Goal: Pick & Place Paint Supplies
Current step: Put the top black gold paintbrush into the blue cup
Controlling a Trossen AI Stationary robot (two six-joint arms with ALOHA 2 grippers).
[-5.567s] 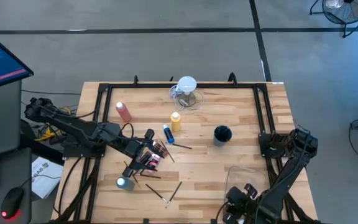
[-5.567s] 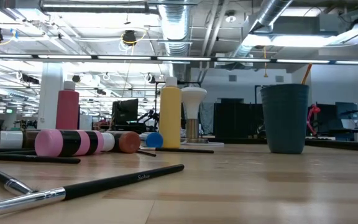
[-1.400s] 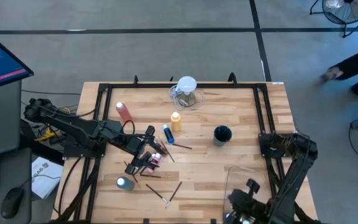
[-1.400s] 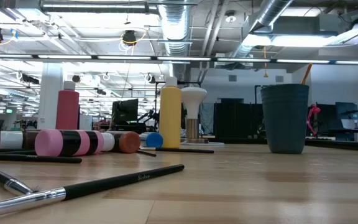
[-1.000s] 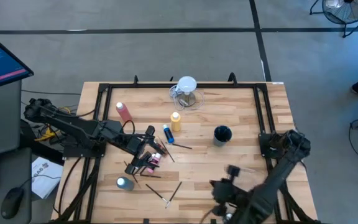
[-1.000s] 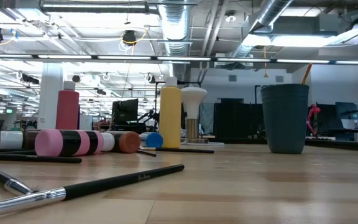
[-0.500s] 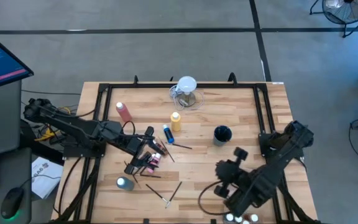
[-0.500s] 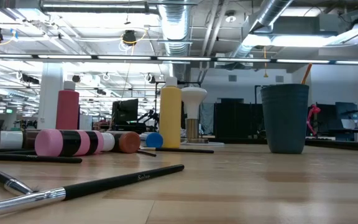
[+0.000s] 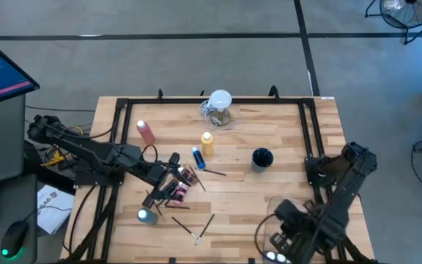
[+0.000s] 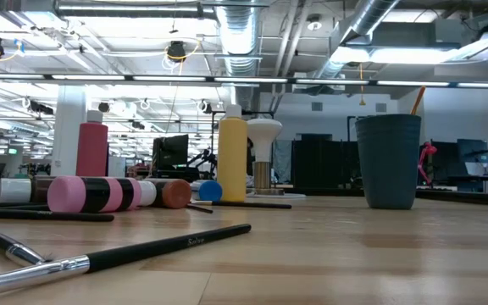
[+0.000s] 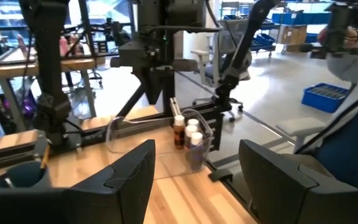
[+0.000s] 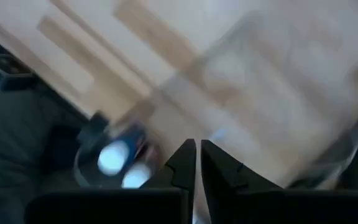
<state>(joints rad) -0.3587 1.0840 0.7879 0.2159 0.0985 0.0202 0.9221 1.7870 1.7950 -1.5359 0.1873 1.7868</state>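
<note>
Brushes (image 9: 202,226) and small paint bottles (image 9: 182,178) lay scattered on the desk (image 9: 237,187), waiting to be sorted. Left hand (image 9: 168,185) hung over that cluster, fingers apart and empty, pointing nearly level, not lined up for a pick. Right hand (image 12: 197,163), fingers together, hovered above the clear container (image 11: 194,144) holding white-capped bottles (image 11: 192,132).

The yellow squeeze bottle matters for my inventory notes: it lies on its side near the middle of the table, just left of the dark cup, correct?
Not quite. The yellow squeeze bottle stands upright, not on its side; the low view shows it standing with its cap up. It is near the middle of the table, left of the dark cup, as the high view shows.
</note>
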